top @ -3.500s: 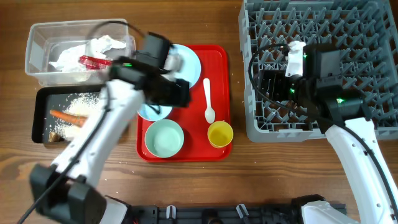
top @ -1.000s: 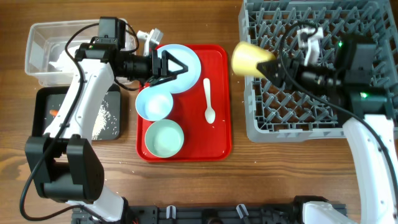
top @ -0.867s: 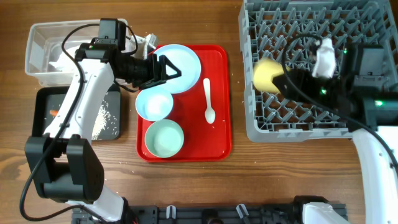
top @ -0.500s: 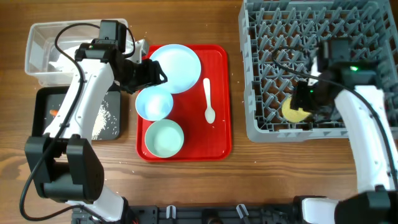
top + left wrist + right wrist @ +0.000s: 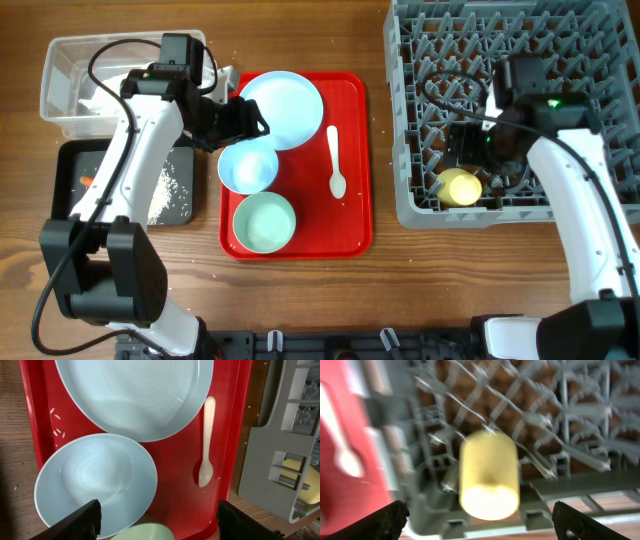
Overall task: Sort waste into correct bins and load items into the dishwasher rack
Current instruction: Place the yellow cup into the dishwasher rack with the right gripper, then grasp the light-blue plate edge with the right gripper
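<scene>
Yellow cup in the rack; the dishes on the red tray look to be next.

At far left sit the clear tub (image 5: 60, 100) and, nearer, the black tray (image 5: 70, 210). The left gripper (image 5: 157, 512) hovers with jaws spread wide over the pale blue bowl (image 5: 95, 482), beside the plate (image 5: 135, 395), mint bowl (image 5: 264, 222) and spoon (image 5: 206, 445) on the red tray (image 5: 355, 200). In the rack (image 5: 590, 60), at its near-left corner, stands the yellow cup (image 5: 458, 187). The right gripper (image 5: 479, 507) hangs above it with jaws apart, not touching. The next move likely calls for the right gripper to reach over to the plate's right edge.
</scene>
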`<state>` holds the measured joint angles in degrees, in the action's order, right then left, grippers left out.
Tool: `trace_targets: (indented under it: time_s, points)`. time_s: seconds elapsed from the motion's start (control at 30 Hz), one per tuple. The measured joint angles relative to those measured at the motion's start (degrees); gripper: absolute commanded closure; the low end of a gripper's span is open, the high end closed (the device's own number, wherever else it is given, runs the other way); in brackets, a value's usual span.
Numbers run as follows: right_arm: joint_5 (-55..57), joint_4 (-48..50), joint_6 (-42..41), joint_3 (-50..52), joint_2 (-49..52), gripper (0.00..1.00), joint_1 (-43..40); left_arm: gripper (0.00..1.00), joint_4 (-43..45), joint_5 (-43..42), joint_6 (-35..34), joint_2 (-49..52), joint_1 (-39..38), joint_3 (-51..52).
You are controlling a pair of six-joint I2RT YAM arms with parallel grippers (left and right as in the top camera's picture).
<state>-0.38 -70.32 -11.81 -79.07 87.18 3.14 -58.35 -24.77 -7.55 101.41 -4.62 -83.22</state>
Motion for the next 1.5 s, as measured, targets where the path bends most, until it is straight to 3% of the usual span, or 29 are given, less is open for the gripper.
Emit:
trace_targets:
  time_s: [0.17,0.37,0.47,0.63,0.73,0.9,1.17,1.2,1.3,1.4,1.5]
  points:
    - [-9.5,4.3,2.9,-10.4,-0.1,0.11,2.0,0.27,-0.4,0.1,0.0,0.0,0.0,0.0]
    - [-14.7,17.9,1.2,-10.7,0.2,0.18,14.1,0.28,-0.4,0.2,0.0,0.0,0.0,0.0]
    - [-15.0,24.2,-1.4,-10.8,1.8,0.22,16.2,0.28,-0.4,1.1,0.0,0.0,0.0,0.0]
    - [-10.9,40.3,-8.5,-11.1,11.7,0.25,20.6,0.38,-0.9,2.5,-1.4,0.0,1.4,-0.3]
    - [-10.0,45.1,-11.0,-11.7,20.0,0.27,22.8,0.35,-3.4,3.1,-2.3,-0.1,4.8,-3.5]
    - [-8.4,45.2,-10.6,-14.8,32.5,0.40,23.6,0.22,-4.8,9.0,-3.1,-4.7,7.2,-8.3]
    - [-6.6,44.7,-5.1,-15.8,40.7,0.52,24.0,0.17,-5.5,13.0,-3.1,-6.6,7.2,-8.8]
    - [-6.6,44.5,-4.6,-15.8,41.2,0.53,24.2,0.00,-5.6,13.0,-3.1,-6.6,7.2,-8.8]
    - [-6.6,44.3,-3.0,-15.8,41.7,0.59,24.5,0.00,-5.8,13.0,-3.2,-6.6,7.2,-8.8]
    - [-6.4,44.5,-1.7,-16.3,43.1,0.71,24.6,0.00,-5.8,13.0,-3.1,-6.6,7.2,-8.8]
    - [-5.9,44.5,-0.9,-16.3,43.4,0.91,24.6,0.00,-5.8,13.0,-3.1,-6.6,7.2,-8.8]
